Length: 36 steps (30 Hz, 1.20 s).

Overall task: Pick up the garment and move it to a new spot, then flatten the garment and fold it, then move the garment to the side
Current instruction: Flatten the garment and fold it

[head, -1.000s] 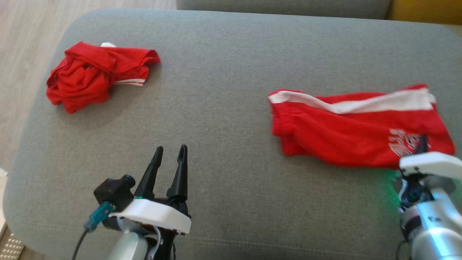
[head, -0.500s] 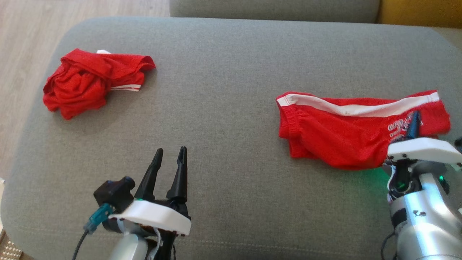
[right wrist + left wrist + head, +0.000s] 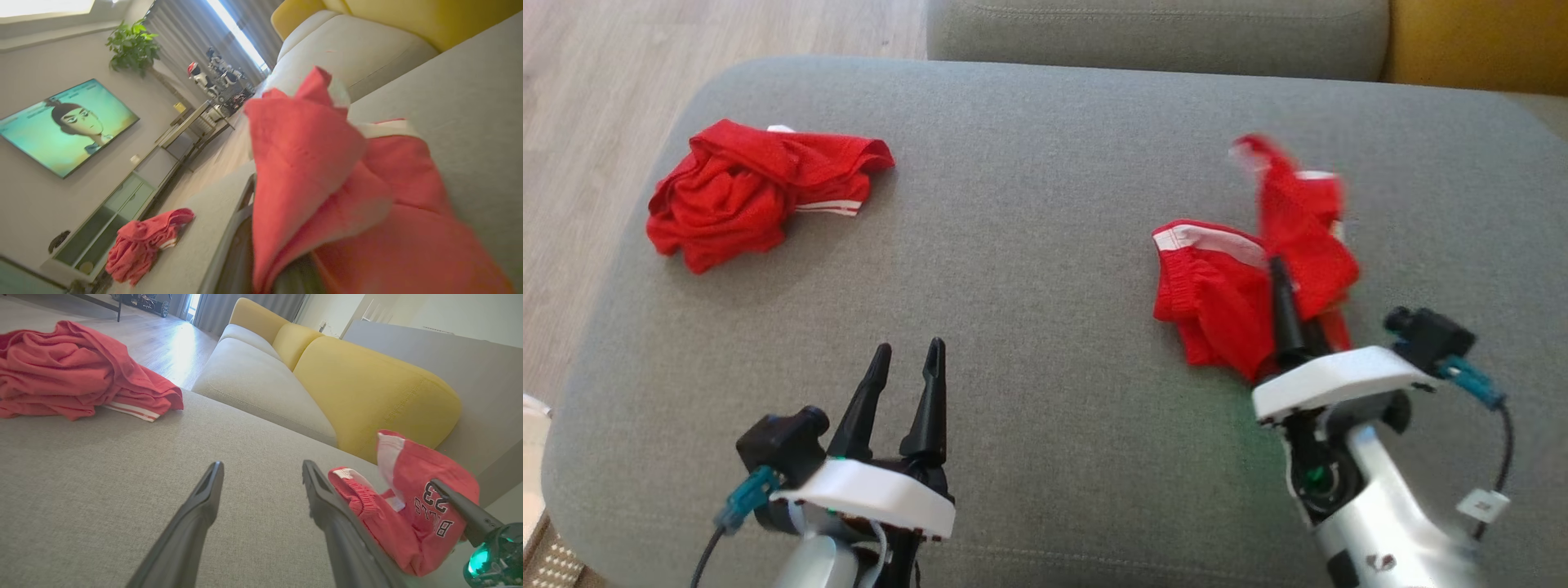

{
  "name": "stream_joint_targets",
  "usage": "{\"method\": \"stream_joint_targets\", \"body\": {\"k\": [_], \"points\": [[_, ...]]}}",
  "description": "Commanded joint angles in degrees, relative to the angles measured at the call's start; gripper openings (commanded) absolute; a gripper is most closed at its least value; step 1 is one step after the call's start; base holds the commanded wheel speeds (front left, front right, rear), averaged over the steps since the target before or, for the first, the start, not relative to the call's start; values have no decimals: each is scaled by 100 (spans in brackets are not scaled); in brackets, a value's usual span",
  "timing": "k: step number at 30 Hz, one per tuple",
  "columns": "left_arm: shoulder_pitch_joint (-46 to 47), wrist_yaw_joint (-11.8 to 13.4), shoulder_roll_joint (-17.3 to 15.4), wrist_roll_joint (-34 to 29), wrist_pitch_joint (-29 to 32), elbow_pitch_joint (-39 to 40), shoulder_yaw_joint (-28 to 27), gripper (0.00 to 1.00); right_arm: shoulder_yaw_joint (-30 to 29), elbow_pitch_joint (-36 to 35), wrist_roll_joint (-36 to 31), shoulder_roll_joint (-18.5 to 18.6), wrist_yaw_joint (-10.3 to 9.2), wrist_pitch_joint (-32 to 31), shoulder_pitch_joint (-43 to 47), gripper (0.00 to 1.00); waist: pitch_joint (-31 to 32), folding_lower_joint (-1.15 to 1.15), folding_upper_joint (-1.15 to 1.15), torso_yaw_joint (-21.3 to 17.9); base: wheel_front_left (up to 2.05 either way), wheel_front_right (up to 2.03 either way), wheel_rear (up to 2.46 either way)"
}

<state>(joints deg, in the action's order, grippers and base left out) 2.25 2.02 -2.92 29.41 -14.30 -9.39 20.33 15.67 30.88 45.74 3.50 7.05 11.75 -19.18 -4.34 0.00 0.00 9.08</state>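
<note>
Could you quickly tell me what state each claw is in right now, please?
Left claw: open, holding nothing.
Right claw: shut on the red shorts.

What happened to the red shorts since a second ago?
The right fingers, shut on the red shorts, lifted their right end and swung it left, folding it over the rest. The left fingers stayed open and still; the crumpled red garment stayed put.
</note>
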Motion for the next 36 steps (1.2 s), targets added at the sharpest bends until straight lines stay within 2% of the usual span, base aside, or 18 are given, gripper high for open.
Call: {"method": "stream_joint_targets", "body": {"k": [1,10,11,12,16,25,30,36], "points": [[106,18,4,-12,-70,202,-142,100,192,-224,-41,-61,44,-3,-119,0,-14,0,0,17,0,0,0],[134,11,4,6,-70,201,-118,100,775,254,-481,-61,44,-110,-303,0,-94,0,0,160,0,0,0],[136,14,4,9,-70,196,-117,100,814,310,-544,-61,44,-89,-322,64,-95,0,0,174,0,0,0],[137,15,4,11,-70,190,-116,100,856,337,-562,-62,44,-65,-337,100,-97,0,0,188,0,0,0],[137,24,4,18,-70,176,-123,100,1108,275,-558,-62,44,49,-379,100,-96,0,0,212,0,0,0],[140,42,4,23,-70,184,-116,100,1837,536,-1039,-62,44,80,-507,100,-112,0,0,200,0,0,0],[140,40,4,32,-70,186,-110,100,2009,1032,-1162,-62,44,-218,-607,100,-117,0,0,191,0,0,0],[141,51,4,42,-70,193,-132,100,2039,1054,-989,-62,44,-152,-651,100,-110,0,0,147,0,0,0]]}}
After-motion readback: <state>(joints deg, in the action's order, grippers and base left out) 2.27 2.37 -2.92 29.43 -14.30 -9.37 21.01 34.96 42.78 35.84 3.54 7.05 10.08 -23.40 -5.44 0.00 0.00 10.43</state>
